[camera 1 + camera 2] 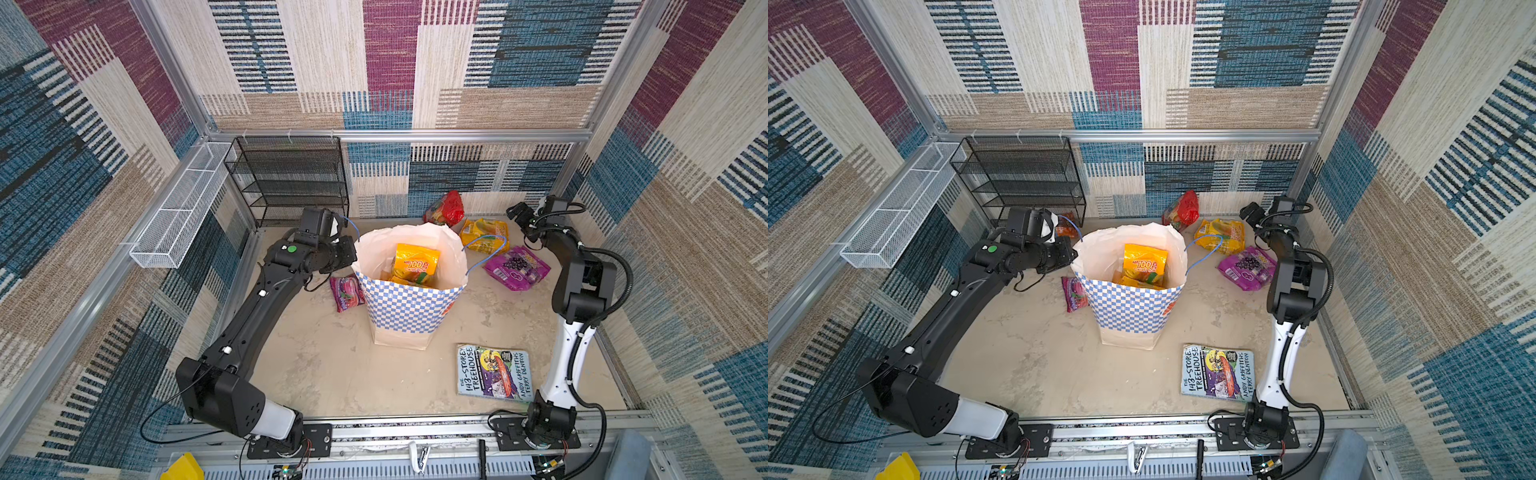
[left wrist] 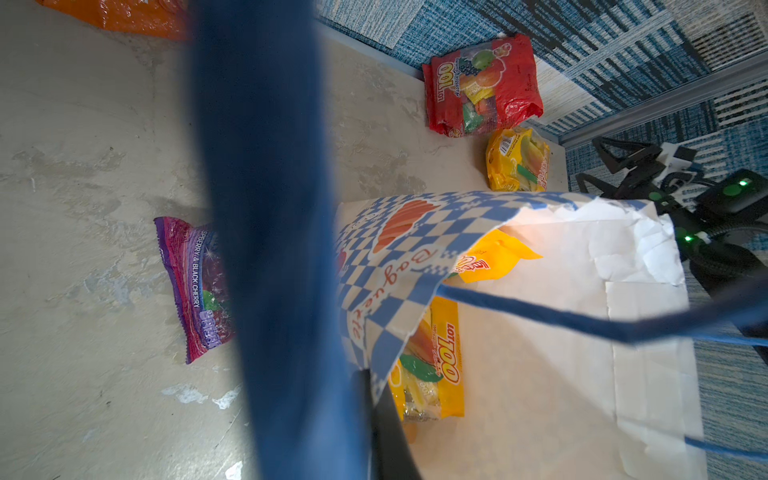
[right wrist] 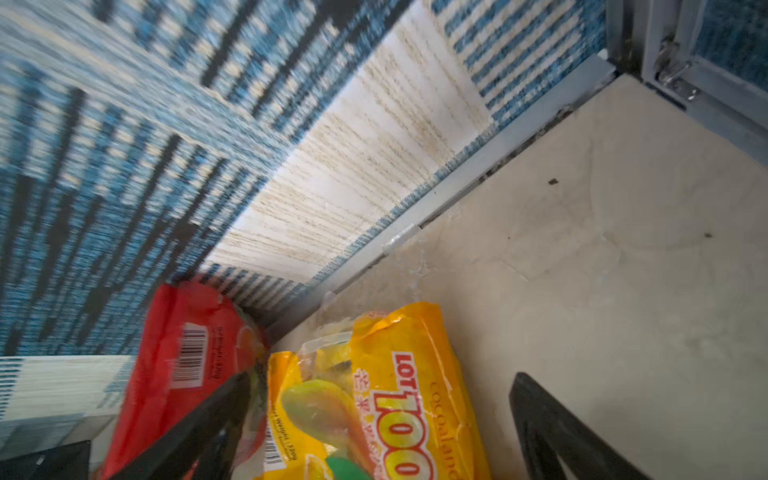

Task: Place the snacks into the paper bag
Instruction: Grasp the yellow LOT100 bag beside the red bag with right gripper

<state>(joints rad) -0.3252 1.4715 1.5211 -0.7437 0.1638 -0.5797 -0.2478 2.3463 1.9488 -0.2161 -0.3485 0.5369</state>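
One yellow glossy plastic packet (image 1: 484, 236), far right, is hovered over by the open, empty right fingers (image 3: 524, 395); it should be pinched mid-body. The tall blue-checkered paper bag (image 1: 409, 309), central on the worktop (image 1: 328, 365), seems gripped at its left rim by the closed left fingers (image 2: 386, 419). Two yellow packets (image 1: 415, 259) are counted inside, five outside.

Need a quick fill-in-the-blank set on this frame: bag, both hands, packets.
1. The tall blue-and-white checkered paper bag stands upright with a yellow-orange mango packet ____ it.
2. The left hand, gripping the bag's rim, is ____.
3. The right hand, over another yellow mango packet, is ____.
4. The glossy packet nearest the back wall is ____ in colour.
Missing words: inside; shut; open; red.
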